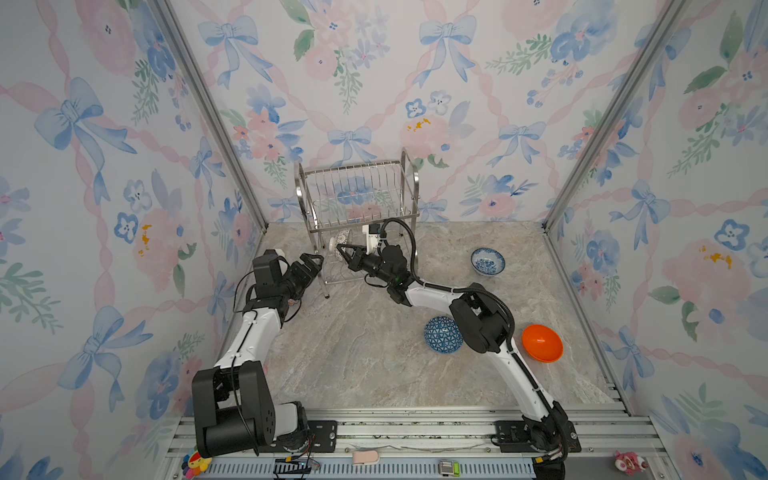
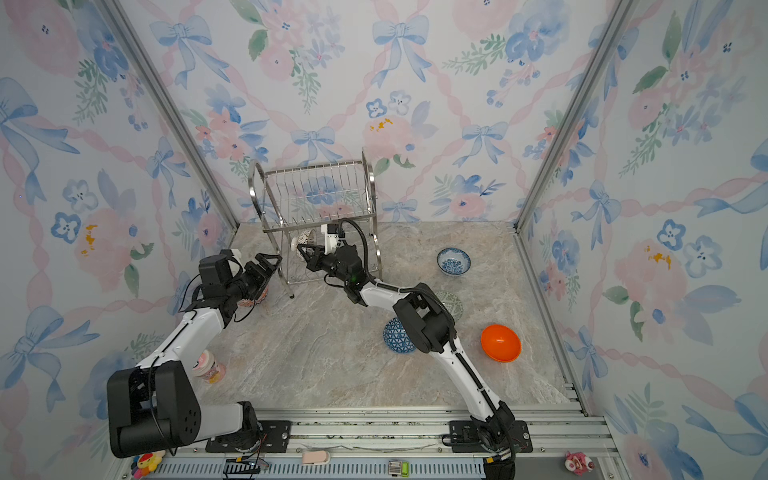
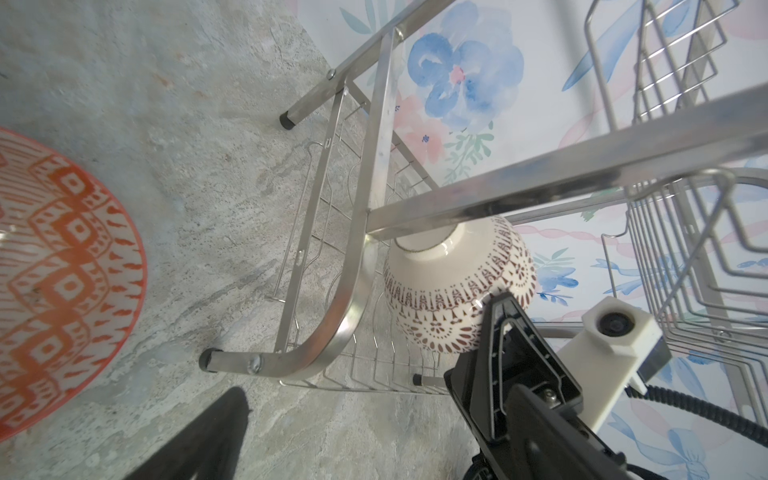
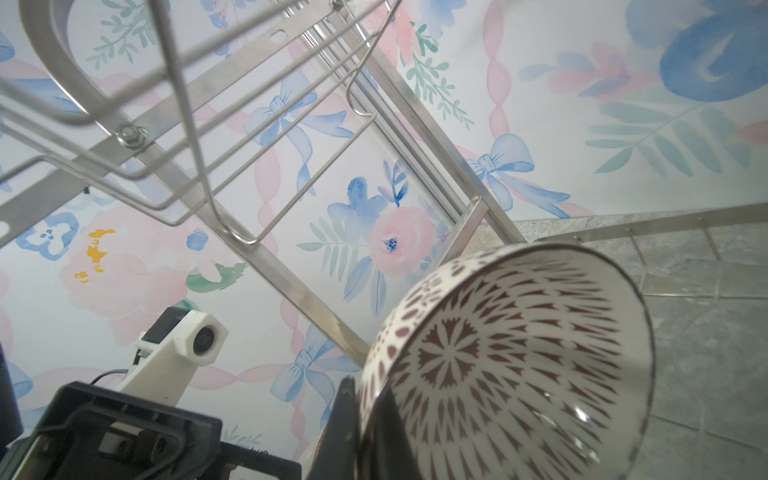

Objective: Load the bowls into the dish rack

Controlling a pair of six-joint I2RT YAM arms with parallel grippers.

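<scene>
Dish rack (image 1: 357, 195) stands far centre. Right gripper (image 1: 341, 254) is clamped on the rim of the white lattice bowl (image 3: 449, 291), held on edge at the lower tier's left end. Left gripper (image 1: 313, 266) gapes wide just left of the rack, above the orange-red bowl (image 3: 62, 270); blue-white bowl (image 1: 488, 261) and plain orange bowl (image 1: 542, 343) lie to the right

no legible text, no readable labels
</scene>
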